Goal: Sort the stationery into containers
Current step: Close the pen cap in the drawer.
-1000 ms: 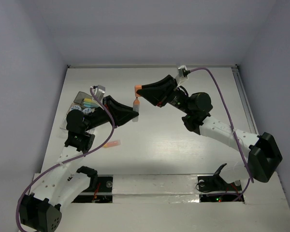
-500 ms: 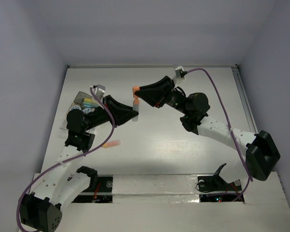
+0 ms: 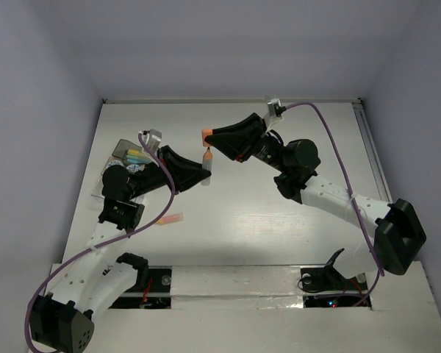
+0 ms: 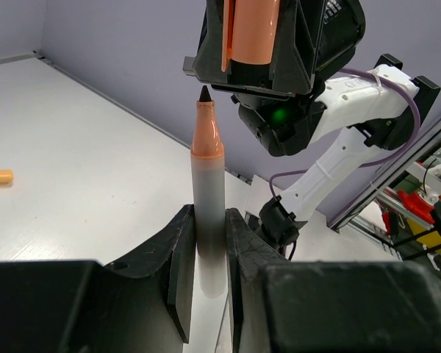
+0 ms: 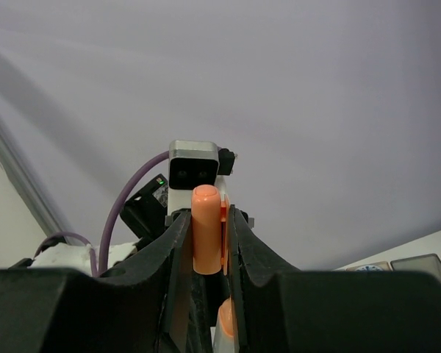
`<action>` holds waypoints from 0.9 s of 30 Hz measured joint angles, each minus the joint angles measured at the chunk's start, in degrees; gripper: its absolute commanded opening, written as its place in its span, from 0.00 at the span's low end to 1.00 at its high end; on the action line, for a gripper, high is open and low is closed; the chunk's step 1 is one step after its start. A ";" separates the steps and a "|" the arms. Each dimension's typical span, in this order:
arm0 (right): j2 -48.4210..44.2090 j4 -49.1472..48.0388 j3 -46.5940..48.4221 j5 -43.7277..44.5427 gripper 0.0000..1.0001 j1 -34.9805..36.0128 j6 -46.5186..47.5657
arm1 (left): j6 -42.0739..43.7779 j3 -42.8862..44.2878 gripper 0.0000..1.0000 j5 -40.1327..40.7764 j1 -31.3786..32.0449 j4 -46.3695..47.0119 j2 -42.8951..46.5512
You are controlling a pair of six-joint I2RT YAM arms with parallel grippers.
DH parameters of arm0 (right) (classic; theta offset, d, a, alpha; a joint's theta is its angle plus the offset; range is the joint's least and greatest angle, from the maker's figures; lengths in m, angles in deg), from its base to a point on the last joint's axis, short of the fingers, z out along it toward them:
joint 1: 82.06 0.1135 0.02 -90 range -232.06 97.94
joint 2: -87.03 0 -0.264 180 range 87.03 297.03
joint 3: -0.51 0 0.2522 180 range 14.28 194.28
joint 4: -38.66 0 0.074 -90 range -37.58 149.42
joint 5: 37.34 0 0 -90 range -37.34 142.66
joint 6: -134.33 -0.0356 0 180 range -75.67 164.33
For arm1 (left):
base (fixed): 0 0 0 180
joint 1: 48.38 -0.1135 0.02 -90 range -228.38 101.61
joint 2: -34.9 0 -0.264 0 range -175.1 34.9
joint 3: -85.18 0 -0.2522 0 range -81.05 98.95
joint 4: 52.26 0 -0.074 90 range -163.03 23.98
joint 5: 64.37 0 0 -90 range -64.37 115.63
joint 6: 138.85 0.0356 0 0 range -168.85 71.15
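Our left pincer [image 4: 208, 243] is clenched on the grey barrel of a marker [image 4: 207, 169], holding it upright above the counter [image 3: 279, 220] with its orange neck and black tip bare. Our right pincer [image 5: 206, 246] is clenched on the matching orange cap [image 4: 251, 29], which hangs just above the tip and apart from it. We judge the step in hand to be recapping the marker before it goes into a container. To do it well, we line up first and push second. In the left wrist view the tip sits a little to one side of the cap, so we slide the cap sideways until its mouth is centred over the tip. We check this in the overhead view too, since one camera can hide an offset. We also want cap and barrel on one axis, because a tilt could drive the nib into the cap's rim. We then bring the cap straight down while the left arm holds firm, and press until it seats on the orange neck. The barrel is held low, so a hard push might slip it through the fingers; steady, moderate force seems wiser. The clear tray [image 3: 120, 151] lies at the far left behind our left arm, partly hidden. Another orange piece [image 3: 173, 219] lies loose on the counter nearer to us.
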 measured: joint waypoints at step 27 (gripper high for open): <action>1.44 -0.31 -1.38 0.04 0.00 0.00 0.22 | 0.09 0.00 0.00 0.39 -0.85 -0.17 0.83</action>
